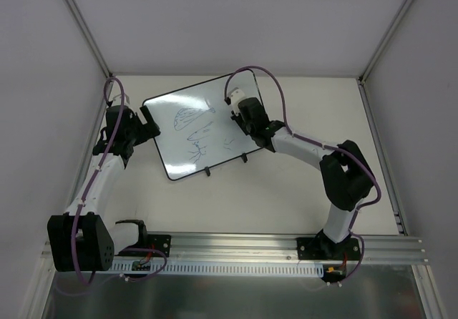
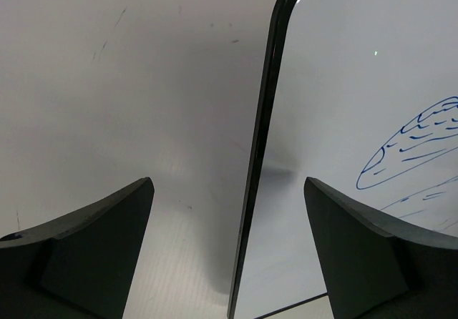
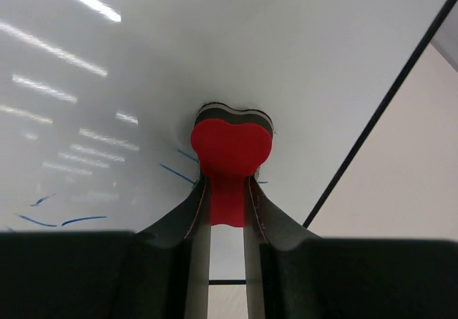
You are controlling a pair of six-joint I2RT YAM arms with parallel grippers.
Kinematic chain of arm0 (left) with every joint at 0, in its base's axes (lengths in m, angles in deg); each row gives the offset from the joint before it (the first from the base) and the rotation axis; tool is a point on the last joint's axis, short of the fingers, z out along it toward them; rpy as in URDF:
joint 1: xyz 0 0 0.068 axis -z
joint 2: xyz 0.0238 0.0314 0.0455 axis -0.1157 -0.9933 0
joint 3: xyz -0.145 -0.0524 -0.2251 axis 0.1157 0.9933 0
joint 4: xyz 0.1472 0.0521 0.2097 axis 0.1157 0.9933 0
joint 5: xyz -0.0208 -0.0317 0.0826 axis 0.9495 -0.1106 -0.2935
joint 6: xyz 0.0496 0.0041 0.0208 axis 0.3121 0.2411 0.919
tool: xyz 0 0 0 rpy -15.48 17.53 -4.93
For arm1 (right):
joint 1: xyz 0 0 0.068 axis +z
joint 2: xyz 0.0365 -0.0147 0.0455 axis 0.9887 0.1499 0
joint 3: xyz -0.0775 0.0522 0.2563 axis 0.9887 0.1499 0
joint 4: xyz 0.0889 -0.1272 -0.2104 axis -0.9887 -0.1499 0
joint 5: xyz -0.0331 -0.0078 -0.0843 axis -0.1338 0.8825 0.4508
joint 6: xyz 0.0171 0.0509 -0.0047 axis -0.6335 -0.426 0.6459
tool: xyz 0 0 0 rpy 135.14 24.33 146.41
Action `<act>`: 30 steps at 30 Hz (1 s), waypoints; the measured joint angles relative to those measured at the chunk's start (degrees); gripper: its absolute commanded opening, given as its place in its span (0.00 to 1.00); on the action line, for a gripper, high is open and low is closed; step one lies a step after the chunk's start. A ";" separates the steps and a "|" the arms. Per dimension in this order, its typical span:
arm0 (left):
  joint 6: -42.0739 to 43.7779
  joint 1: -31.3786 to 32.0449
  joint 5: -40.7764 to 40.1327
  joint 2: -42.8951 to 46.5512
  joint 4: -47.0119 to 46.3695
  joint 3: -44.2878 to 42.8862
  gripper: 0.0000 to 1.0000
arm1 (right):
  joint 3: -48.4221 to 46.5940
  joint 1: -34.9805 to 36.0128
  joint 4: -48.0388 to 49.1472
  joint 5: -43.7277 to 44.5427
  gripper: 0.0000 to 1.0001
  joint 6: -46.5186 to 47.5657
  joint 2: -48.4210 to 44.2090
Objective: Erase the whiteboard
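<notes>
The whiteboard [image 1: 204,126] lies tilted on the table, white with a thin black rim, two black clips on its near edge and blue scribbles [image 1: 192,122] across its left and middle. My right gripper [image 1: 238,118] is shut on the red eraser [image 3: 230,147] and presses it onto the board's right part, next to short blue strokes [image 3: 175,174]. My left gripper [image 1: 149,125] is open at the board's left edge; in the left wrist view the black rim [image 2: 259,154] runs between its two fingers [image 2: 358,247], one over the table and one over the board.
The white table [image 1: 286,197] is walled by white panels on the left, back and right. A metal rail [image 1: 243,251] with both arm bases runs along the near edge.
</notes>
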State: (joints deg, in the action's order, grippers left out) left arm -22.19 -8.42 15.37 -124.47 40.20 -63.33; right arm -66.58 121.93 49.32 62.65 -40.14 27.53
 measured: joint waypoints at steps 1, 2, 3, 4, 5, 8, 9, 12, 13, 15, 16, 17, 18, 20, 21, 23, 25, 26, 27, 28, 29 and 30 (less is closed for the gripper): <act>0.00 0.00 0.00 0.00 0.02 0.00 0.88 | 0.09 0.39 0.04 -0.20 0.00 -0.04 0.00; 0.00 0.00 0.00 0.00 0.02 0.00 0.88 | 0.17 0.83 0.11 -0.37 0.00 -0.09 0.00; 0.00 0.00 0.00 0.00 0.00 0.00 0.88 | 0.52 1.44 0.52 -0.50 0.00 -0.17 0.00; 0.00 -0.02 0.00 0.00 0.02 0.00 0.88 | 0.98 2.19 0.90 -0.61 0.00 -0.22 0.00; 0.00 -0.02 -0.02 0.00 0.02 0.00 0.88 | 1.42 3.06 1.16 -0.66 0.00 -0.28 0.00; 0.00 0.00 0.00 0.00 0.02 0.00 0.88 | 3.08 5.88 1.86 -0.92 0.00 -0.96 -0.11; 0.00 0.00 0.00 0.00 0.02 0.02 0.88 | 3.76 6.95 2.10 -1.05 0.00 -1.36 -0.17; 0.00 0.00 0.00 0.00 0.00 0.00 0.88 | 5.99 9.97 2.80 -2.08 0.00 -2.93 -0.39; 0.00 0.00 0.00 0.00 0.02 0.00 0.88 | 6.88 10.93 3.08 -2.56 0.00 -3.50 -0.42; 0.00 0.00 0.00 0.00 0.02 0.00 0.88 | 8.50 12.57 3.43 -3.41 0.00 -4.52 -0.44; 0.00 0.00 0.00 0.00 0.02 0.00 0.88 | 9.03 13.22 3.41 -3.74 0.00 -4.85 -0.44; 0.00 0.00 0.00 0.00 0.00 0.02 0.88 | 9.51 13.79 3.41 -4.17 0.00 -5.31 -0.44; 0.00 0.00 0.00 0.00 0.02 0.00 0.88 | 9.79 14.12 3.37 -4.48 0.00 -5.64 -0.44; 0.00 0.00 0.00 -0.02 0.00 0.00 0.88 | 10.21 14.51 3.39 -4.85 0.00 -6.23 -0.44; 0.00 0.00 0.00 -0.02 0.02 0.02 0.88 | 10.29 14.53 3.41 -4.83 0.00 -6.34 -0.44; 0.00 0.00 0.00 -0.02 0.02 0.02 0.88 | 10.29 14.49 3.43 -4.79 0.00 -6.60 -0.44; 0.00 0.00 0.00 -0.02 0.02 0.00 0.88 | 10.29 14.49 3.39 -4.72 0.00 -6.60 -0.55; 0.00 0.00 0.02 -0.02 0.00 0.00 0.88 | 10.29 14.40 3.34 -4.76 0.00 -6.58 -0.68; 0.00 0.00 0.00 -0.02 0.02 0.02 0.88 | 10.29 14.32 3.23 -4.72 0.00 -6.58 -0.85; 0.00 0.00 0.00 -0.02 0.02 0.00 0.88 | 10.29 14.12 2.93 -4.61 0.00 -6.51 -1.11; 0.00 0.00 0.00 -0.02 0.02 0.00 0.88 | 10.27 13.79 2.67 -4.33 0.00 -6.40 -1.51; 0.00 0.00 0.00 -0.02 0.02 0.00 0.88 | 10.25 13.29 2.43 -3.96 0.00 -6.27 -2.08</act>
State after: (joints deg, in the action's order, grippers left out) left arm -22.19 -8.42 15.37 -124.49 40.22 -63.33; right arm -56.33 135.22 51.75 58.70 -46.42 25.45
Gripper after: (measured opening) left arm 0.881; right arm 0.212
